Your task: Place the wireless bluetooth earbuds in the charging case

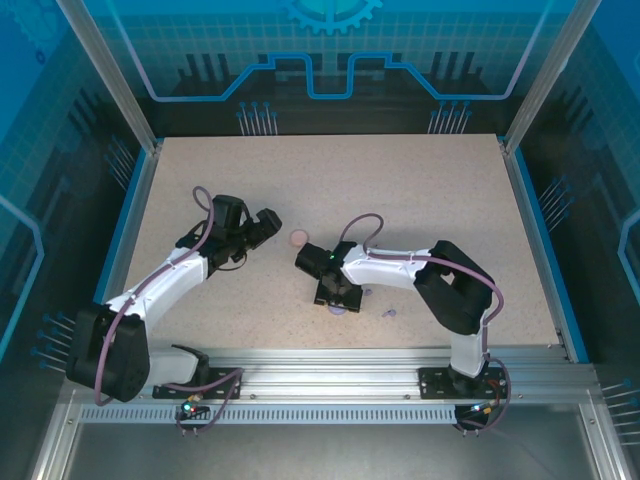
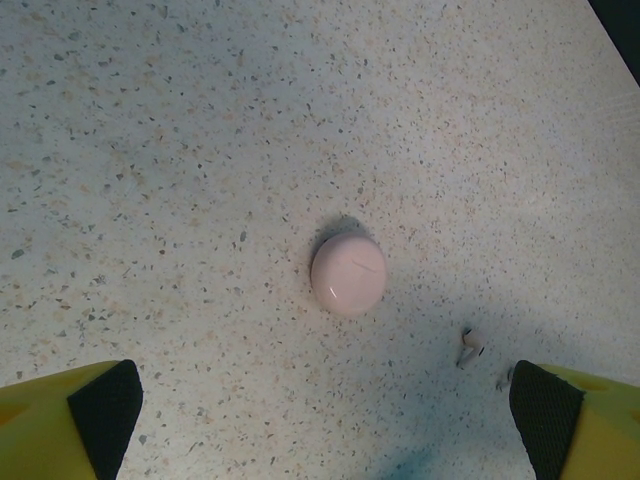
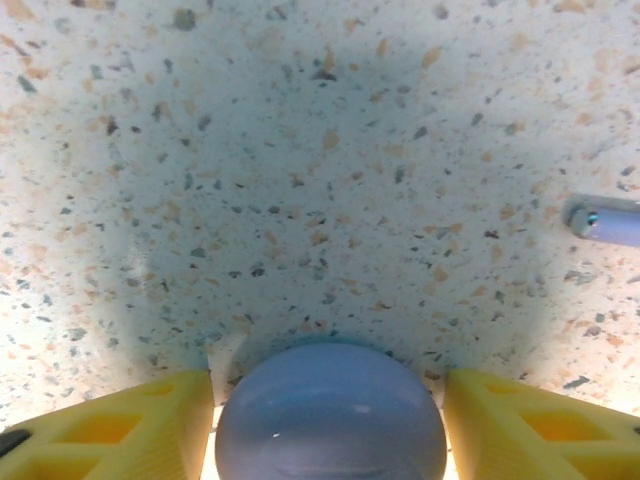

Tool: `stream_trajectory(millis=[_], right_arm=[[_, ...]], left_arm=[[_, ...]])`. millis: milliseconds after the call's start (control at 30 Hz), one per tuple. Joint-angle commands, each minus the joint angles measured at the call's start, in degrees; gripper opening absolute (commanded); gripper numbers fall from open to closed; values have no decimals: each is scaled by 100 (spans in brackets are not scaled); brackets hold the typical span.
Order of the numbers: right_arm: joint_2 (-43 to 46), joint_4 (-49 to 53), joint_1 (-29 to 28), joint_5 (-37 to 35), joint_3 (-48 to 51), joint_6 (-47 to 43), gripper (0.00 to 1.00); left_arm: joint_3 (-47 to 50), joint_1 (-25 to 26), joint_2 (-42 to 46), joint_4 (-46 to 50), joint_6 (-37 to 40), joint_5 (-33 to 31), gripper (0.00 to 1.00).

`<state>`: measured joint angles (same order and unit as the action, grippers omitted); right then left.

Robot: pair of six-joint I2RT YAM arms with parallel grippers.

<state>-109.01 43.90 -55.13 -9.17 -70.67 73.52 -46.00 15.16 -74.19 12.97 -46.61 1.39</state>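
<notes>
Speckled tabletop (image 1: 400, 190) held a loose earbud (image 2: 470, 347) at four o'clock of the closed pink case (image 2: 348, 275), apparently none inserted; the left gripper (image 2: 325, 400) gaped wide, and the right gripper (image 3: 328, 385) straddled the lilac case (image 3: 330, 435), grip uncertain.

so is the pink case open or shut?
Shut. The pink charging case shows a smooth closed dome with one thin line across it, no cavity visible.

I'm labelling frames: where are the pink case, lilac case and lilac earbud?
pink case (image 2: 348, 274), left wrist view, middle of its top.
lilac case (image 3: 330, 415), right wrist view, centre of its dome.
lilac earbud (image 3: 608, 220), right wrist view, on its stem.
</notes>
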Motion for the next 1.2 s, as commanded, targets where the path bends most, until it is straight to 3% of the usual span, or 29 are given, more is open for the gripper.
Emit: stream_trajectory(millis=[0,267,400,533,833,1033,1167], right_arm=[[-9,-113,-13,71,198,43,61],[277,-324,-24,172,247,-22,46],[544,-471,11,220,214,-13,45],[779,-575,205,282,35,-80,46],[848,-745,1255,655,-496,-103,47],[725,-1241,1778,1172,-570,452,48],[546,-1584,1918,1439,-638,885,47]], left_arm=[[14,-41,-36,-120,67,235,99],[67,-47,71,-388,-53,547,99],[259,-41,293,-479,-18,512,99],[998,-49,692,-1408,-81,565,99],[2119,98,821,-3643,-314,1110,99],[2487,618,679,-4966,-234,869,99],[2440,829,457,-5213,-260,696,99]])
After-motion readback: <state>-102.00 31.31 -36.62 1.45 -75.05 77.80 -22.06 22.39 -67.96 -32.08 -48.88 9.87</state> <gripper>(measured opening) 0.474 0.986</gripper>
